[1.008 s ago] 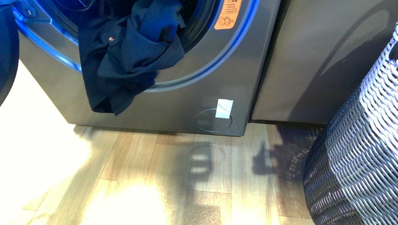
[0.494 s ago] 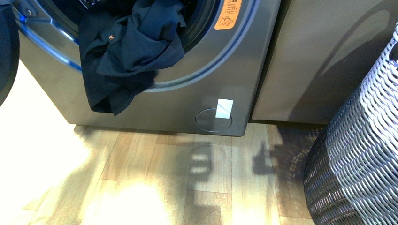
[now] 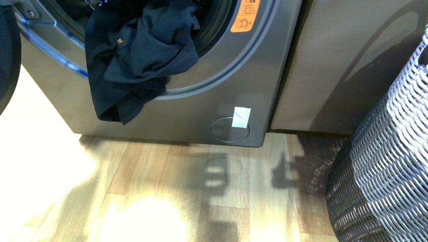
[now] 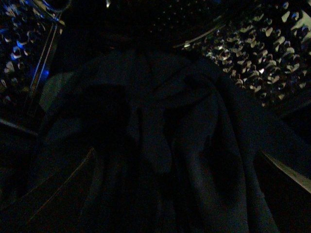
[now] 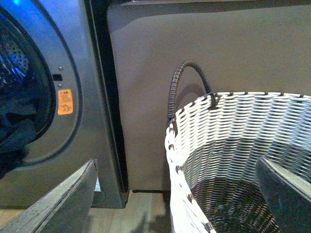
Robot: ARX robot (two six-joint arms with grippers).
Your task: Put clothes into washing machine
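The crumpled dark navy fabric garment [image 3: 139, 55] hung over the grey metallic washing machine's [image 3: 212, 96] porthole rim, well apart from the wide-spread right gripper [image 5: 175, 194]; left gripper's state unclear.

The washing machine [image 3: 166, 108] is cut off by the front view's top edge, so most of its porthole is out of sight. The upper part of the navy clothes [image 3: 139, 55] runs past that same edge. The orange sticker [image 3: 244, 17] carries print too small to read. The wicker basket [image 3: 386, 166] is cropped at the right edge. The left wrist view is nearly black.
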